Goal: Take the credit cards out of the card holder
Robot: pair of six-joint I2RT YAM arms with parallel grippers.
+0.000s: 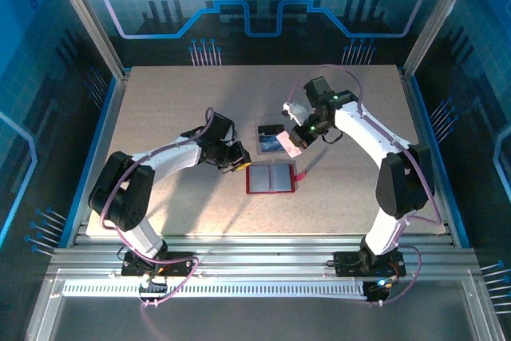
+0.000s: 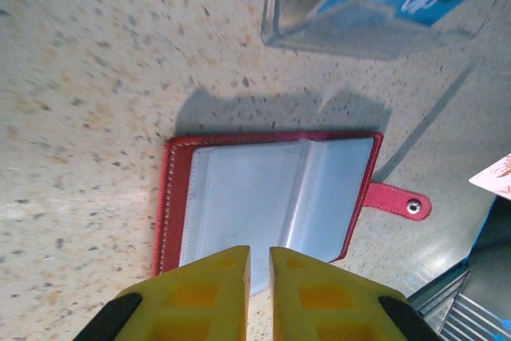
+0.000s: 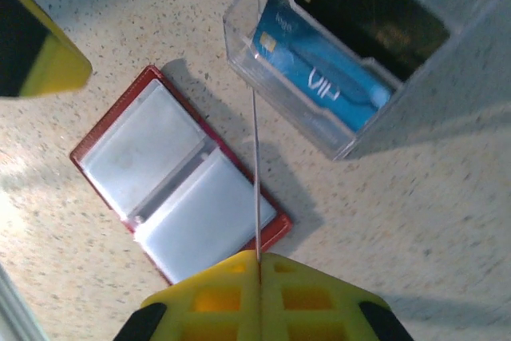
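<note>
The left arm [image 1: 166,156] and right arm [image 1: 363,129] are wearing smooth white shells broken by bulky black joint housings, each ending in a black base [image 1: 156,263]. A thin lilac cable [image 1: 297,85] is looping loosely along each one, and small green lights [image 1: 309,126] are glowing near the right arm's wrist. The left gripper [image 2: 259,253] and right gripper [image 3: 258,257] are showing blocky bright yellow fingers [image 2: 204,293] with recessed square pockets, backed by rounded black mounts.
</note>
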